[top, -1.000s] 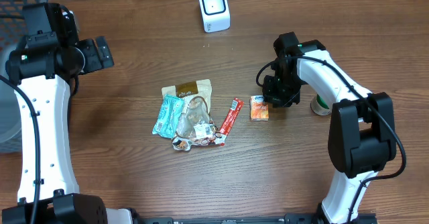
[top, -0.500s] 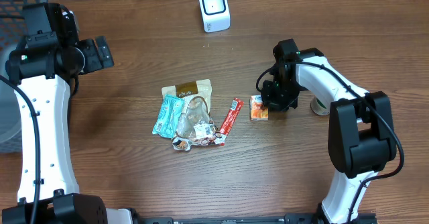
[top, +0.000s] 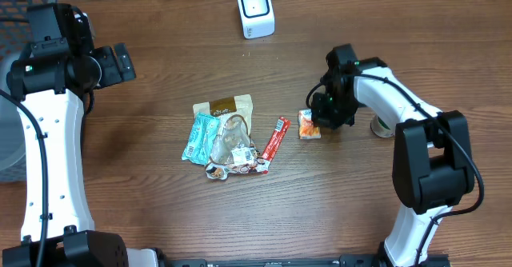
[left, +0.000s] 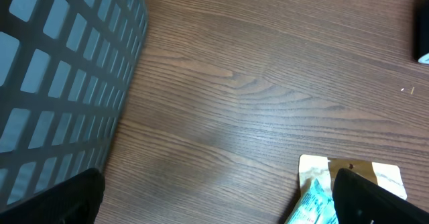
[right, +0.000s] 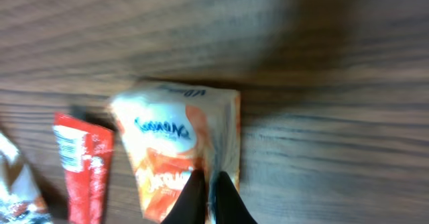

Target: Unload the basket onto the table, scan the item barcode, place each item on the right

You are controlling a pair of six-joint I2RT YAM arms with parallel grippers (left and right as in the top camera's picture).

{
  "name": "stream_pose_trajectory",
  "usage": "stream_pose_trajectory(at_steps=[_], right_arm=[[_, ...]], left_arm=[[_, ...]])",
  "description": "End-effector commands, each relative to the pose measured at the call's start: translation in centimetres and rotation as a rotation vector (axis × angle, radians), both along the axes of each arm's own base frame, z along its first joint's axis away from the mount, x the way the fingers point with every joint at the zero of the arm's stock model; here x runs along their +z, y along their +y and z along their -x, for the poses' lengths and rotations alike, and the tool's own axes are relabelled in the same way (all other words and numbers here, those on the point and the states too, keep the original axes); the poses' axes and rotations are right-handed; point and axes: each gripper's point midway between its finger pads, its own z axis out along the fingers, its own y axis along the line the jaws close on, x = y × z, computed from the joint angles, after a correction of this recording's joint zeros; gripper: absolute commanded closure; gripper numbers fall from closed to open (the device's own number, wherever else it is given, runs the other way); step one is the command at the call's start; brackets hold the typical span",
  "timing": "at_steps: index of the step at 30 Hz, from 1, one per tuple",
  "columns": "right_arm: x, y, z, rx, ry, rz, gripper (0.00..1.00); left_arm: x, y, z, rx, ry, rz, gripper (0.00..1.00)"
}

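Two arms, one white scanner [top: 255,9] at the counter's [top: 160,219] far edge. One orange pouch [top: 308,126] right of centre, and one red stick [top: 276,138] just left of it, not touching. One pile further left has a brown pouch [top: 226,105], a teal packet [top: 200,135] and a clear bag [top: 232,139] overlapping; there is more under it, cannot tell what. One roll [top: 382,127] beside the right arm. One grey basket [left: 67,70] at far left.

Overhead puts the right pincer [top: 318,121] at the orange pouch's right side, but the arm hides the tips. The right wrist view settles it: the fingertips [right: 224,200] are pressed together, pinching the pouch's lower edge. Cannot tell whether the pouch is lifted off the counter. The same view shows blue script on the pouch's white patch and a white label panel on the red stick, both too blurred to read.

The left pincer [top: 126,62] hovers far left near the basket, spread wide, holding nothing. The left wrist view shows its fingers [left: 64,200] at the bottom corners with bare counter between. It also shows the basket's grid wall close up and only the tops of the brown pouch and teal packet.
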Motion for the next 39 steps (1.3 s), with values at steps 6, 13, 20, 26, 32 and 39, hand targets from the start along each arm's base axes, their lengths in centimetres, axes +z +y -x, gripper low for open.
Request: stream_pose_trajectory(at_steps=[6,13,20,26,32,39], right_arm=[[13.7,1.0,-5.9,0.016,-0.326,-0.062,0.97],[24.7,0.0,-7.5,-0.044,-0.518,-0.027,0.97],[30.5,-1.1,-8.6,-0.084,-0.686,0.017,0.97],[31.8,0.8,-12.7,-0.038,-0.884,0.140,0.96],[32.3,5.6,-17.0,0.106,-1.105,0.345,0.96],[29.8,9.6,-21.8,0.325,-1.246,0.642,0.96]], left_arm=[[0.2,-0.6,-0.4,-0.007,-0.009,0.012,0.00],[0.2,-0.6,-0.4,-0.007,-0.008,0.013,0.00],[0.2,-0.6,-0.4,-0.007,-0.008,0.013,0.00],[0.2,-0.6,-0.4,-0.007,-0.008,0.013,0.00],[0.2,-0.6,-0.4,-0.007,-0.008,0.013,0.00],[0.2,-0.6,-0.4,-0.007,-0.008,0.013,0.00]])
